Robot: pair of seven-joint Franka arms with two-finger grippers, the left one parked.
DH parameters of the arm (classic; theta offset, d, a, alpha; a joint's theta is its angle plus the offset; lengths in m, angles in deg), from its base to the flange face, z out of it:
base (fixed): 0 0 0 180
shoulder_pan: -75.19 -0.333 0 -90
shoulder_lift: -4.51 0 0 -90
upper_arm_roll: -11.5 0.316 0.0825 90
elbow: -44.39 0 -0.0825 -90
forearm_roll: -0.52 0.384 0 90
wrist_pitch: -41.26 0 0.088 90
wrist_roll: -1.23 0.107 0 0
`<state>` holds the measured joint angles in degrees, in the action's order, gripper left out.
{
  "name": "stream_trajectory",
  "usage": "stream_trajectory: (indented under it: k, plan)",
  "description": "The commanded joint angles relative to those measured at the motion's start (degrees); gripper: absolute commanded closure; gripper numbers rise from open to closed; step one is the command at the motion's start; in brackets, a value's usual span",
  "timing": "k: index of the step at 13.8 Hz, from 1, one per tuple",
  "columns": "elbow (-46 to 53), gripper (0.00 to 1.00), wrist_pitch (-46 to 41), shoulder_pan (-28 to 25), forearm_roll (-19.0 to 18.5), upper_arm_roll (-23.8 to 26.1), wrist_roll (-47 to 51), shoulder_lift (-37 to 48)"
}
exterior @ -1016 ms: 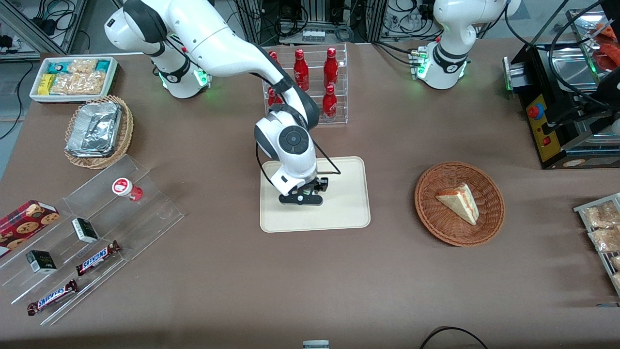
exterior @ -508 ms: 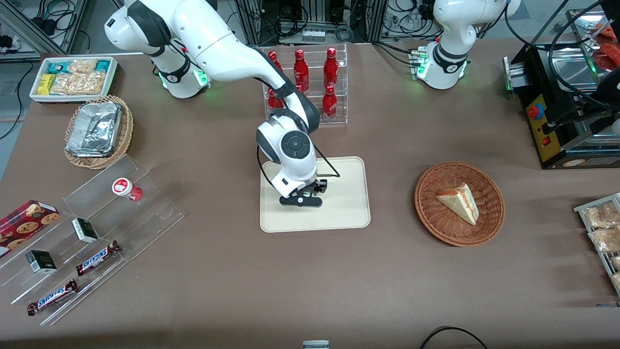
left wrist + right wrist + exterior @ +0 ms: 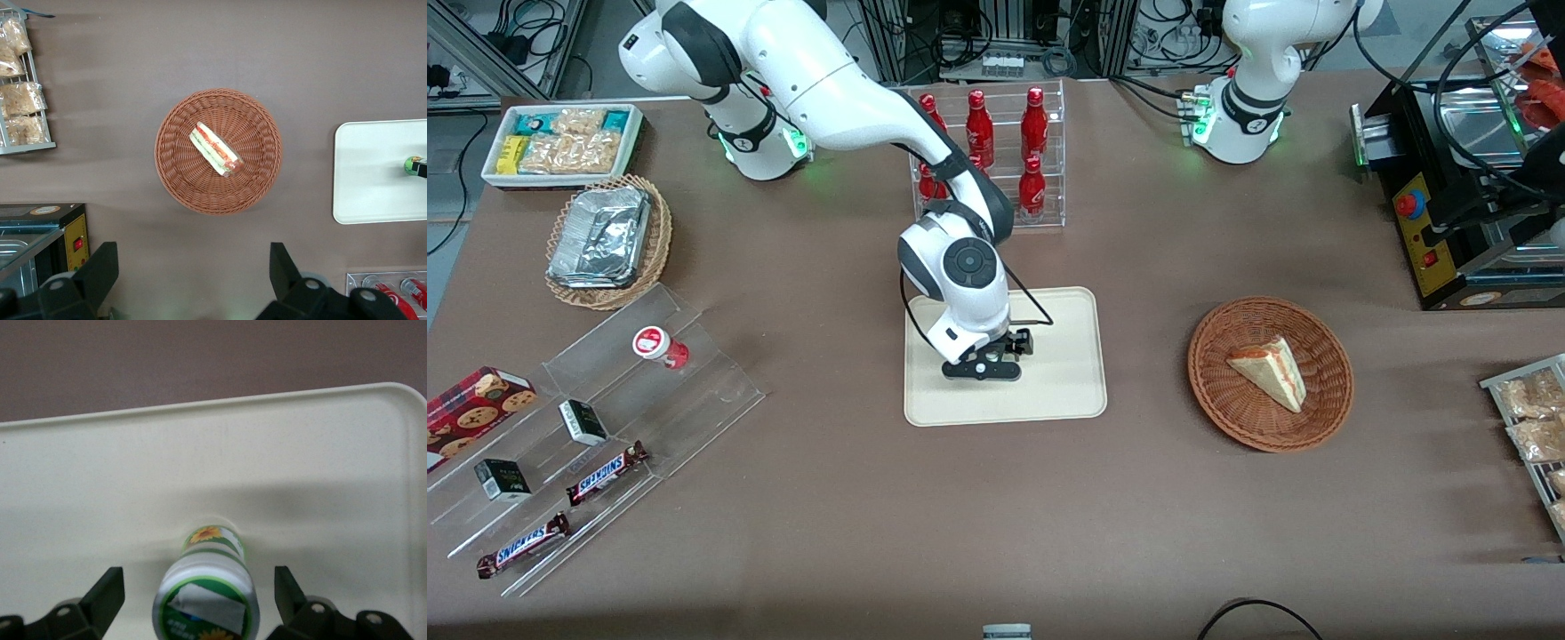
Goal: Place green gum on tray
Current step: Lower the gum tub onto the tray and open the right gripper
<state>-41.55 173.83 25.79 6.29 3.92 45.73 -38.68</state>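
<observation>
The green gum (image 3: 207, 587), a small canister with a white lid and a green-and-yellow label, stands upright on the cream tray (image 3: 320, 453). My right gripper (image 3: 198, 600) is open right above it. One finger is on each side of the canister, with clear gaps to it. In the front view the gripper (image 3: 983, 368) hangs low over the middle of the tray (image 3: 1058, 391) and hides the gum. In the left wrist view a bit of the green gum (image 3: 412, 165) shows on the tray (image 3: 373, 173).
A red-labelled canister (image 3: 660, 345) sits on a clear stepped rack (image 3: 694, 382) with Snickers bars (image 3: 605, 471) toward the working arm's end. A wicker basket (image 3: 1227, 409) with a sandwich lies toward the parked arm's end. A rack of red bottles (image 3: 1005, 151) stands farther from the camera than the tray.
The wrist has not shifted sideways. The gripper stays over the same part of the tray.
</observation>
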Motion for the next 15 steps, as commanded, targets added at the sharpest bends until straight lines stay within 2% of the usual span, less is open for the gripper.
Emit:
stream_trajectory:
  k: [1, 5, 8, 15]
  plan:
    - [1.2, 0.0, -0.3, -0.5, -0.7, -0.6, -3.4, -0.3]
    - [0.8, 0.0, -7.0, 0.2, -0.7, -0.7, -6.5, 4.8]
    - [-0.2, 0.0, -13.9, 1.0, -0.7, -1.2, -12.9, 9.7]
    - [-5.8, 0.0, -27.1, 11.4, -0.6, -1.1, -32.3, 22.0]
